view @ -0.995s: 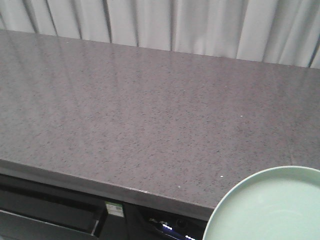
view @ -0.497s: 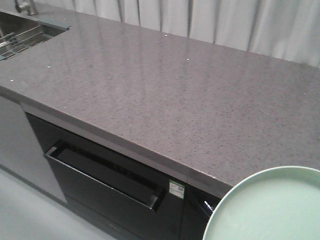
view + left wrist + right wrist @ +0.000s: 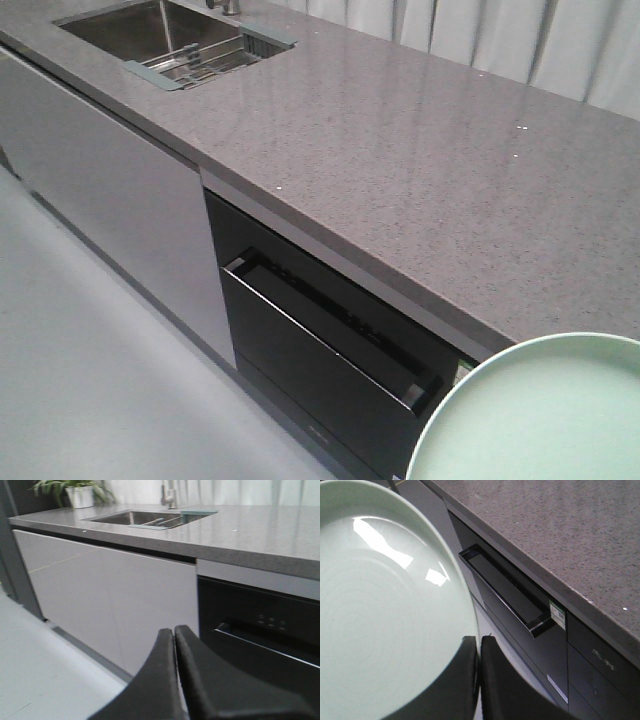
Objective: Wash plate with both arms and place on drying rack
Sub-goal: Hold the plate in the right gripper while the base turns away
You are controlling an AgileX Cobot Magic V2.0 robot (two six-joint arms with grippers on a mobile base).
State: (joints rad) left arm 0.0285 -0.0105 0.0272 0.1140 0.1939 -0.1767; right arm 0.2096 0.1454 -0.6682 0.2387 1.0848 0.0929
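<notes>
Grey speckled countertop, sink at far end; plate looks rigid, glossy, likely slippery, breakable. Right gripper pinches its rim, left gripper closed, empty.

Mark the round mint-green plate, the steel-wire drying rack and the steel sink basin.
Round mint-green plate [image 3: 540, 420], front view, flat face.
Steel-wire drying rack [image 3: 200, 62], front view, middle wires.
Steel sink basin [image 3: 122, 28], front view, inner floor.
</notes>
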